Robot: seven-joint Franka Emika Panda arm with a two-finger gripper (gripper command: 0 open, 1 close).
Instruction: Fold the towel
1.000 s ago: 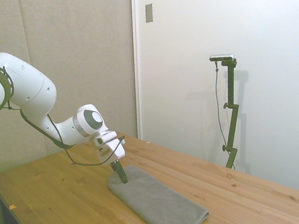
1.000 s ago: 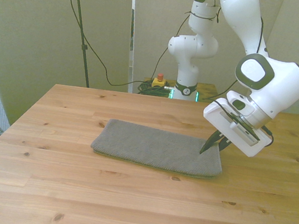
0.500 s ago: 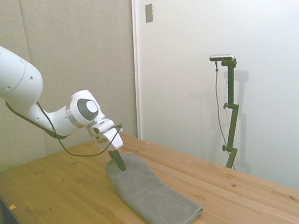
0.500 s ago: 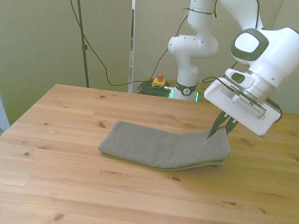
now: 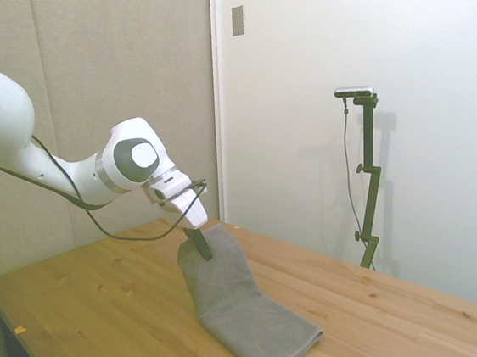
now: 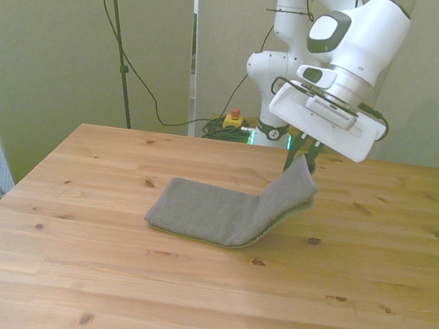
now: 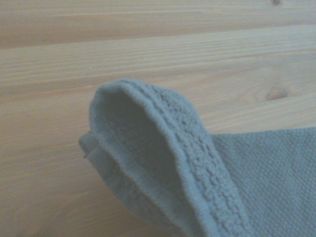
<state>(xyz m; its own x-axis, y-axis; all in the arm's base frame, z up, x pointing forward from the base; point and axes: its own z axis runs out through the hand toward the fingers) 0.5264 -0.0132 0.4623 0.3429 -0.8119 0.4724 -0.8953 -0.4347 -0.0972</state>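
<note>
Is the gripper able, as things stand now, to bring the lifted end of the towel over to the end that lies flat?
Probably yes. The gripper is shut on one end of the towel, already raised, and nothing stands on the table between the two ends.

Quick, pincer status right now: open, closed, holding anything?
Pincer: closed on one end of the towel, lifting that end off the table while the other end lies flat.

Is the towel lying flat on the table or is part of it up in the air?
Partly up. The gripper holds one end of the towel lifted off the table; the other end lies flat.
</note>
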